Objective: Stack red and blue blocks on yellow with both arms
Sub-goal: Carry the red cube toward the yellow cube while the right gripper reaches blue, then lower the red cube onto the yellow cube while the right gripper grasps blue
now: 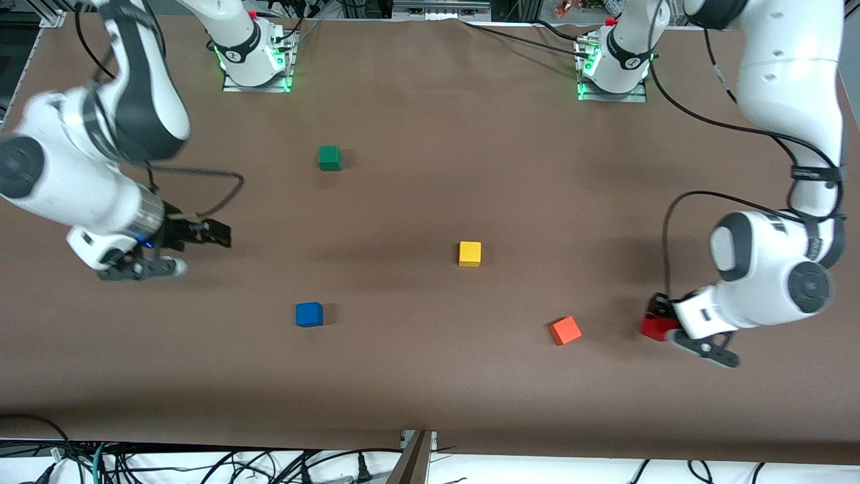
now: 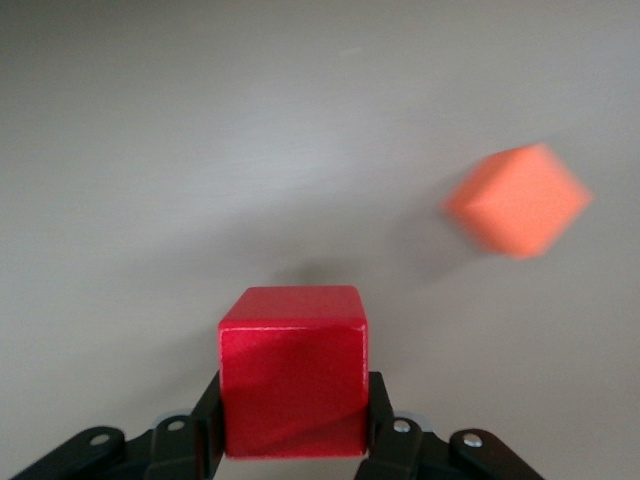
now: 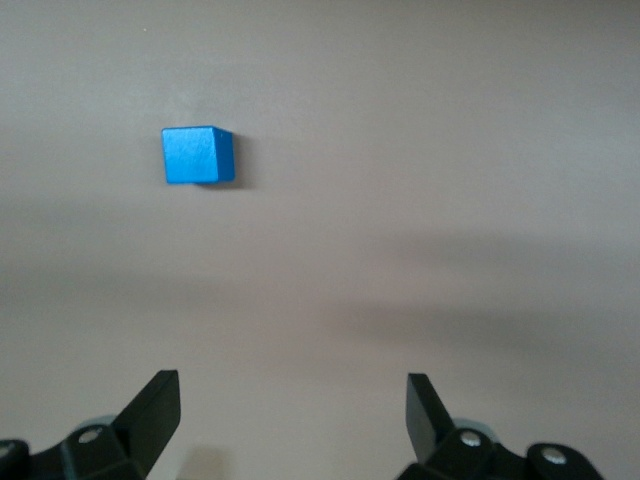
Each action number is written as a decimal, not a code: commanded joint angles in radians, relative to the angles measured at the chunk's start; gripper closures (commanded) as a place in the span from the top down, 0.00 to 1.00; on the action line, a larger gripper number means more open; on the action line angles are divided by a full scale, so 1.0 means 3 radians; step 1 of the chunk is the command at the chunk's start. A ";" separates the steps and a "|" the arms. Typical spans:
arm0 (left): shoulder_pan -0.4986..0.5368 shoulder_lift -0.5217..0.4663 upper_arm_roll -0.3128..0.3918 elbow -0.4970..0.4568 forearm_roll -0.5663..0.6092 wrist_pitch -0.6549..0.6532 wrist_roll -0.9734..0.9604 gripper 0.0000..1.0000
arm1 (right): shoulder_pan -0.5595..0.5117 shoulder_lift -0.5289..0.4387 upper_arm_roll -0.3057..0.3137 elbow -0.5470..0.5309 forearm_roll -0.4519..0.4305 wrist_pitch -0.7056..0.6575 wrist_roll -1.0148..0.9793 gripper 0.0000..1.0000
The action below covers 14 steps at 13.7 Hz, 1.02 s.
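Left claw: closed on the red block, one finger on each side face; block gripped at the left arm's end of the table, just beside the orange block at its 3 o'clock in the front view. Lifted clear of the brown table, not resting on it.

Right claw: spread wide, holding nothing, poised over bare table at the right arm's end. Blue block at roughly 4 o'clock from this claw in the front view, well apart from it.

Yellow block: alone near mid-table, nothing on top, at about 10 o'clock from the orange block.

Progress, judged from the layout: early stage. Red block secured but not yet carried to the yellow block. Blue block untouched. Remaining: place red on yellow, grasp blue, place blue on the stack (order not fixed by the task).

Count: two arms, two claws; five blocks, one each of red, blue, yellow, orange and green. Green block nearest the bases, at 11 o'clock from the yellow block.
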 commanded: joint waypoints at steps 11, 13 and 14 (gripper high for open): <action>-0.1582 -0.0035 0.0068 -0.0128 -0.0035 -0.0076 -0.2507 0.00 | 0.0392 0.1499 0.0023 0.1106 0.0029 0.0580 0.0205 0.99; -0.1659 -0.0005 0.0068 -0.0169 -0.0030 0.0057 -0.2640 0.00 | 0.0439 0.1576 0.0018 0.1168 0.0024 0.0631 0.0215 0.99; -0.1679 0.0006 0.0068 -0.0194 -0.0025 0.0123 -0.2661 0.00 | 0.0444 0.1602 0.0018 0.1168 0.0024 0.0692 0.0215 0.99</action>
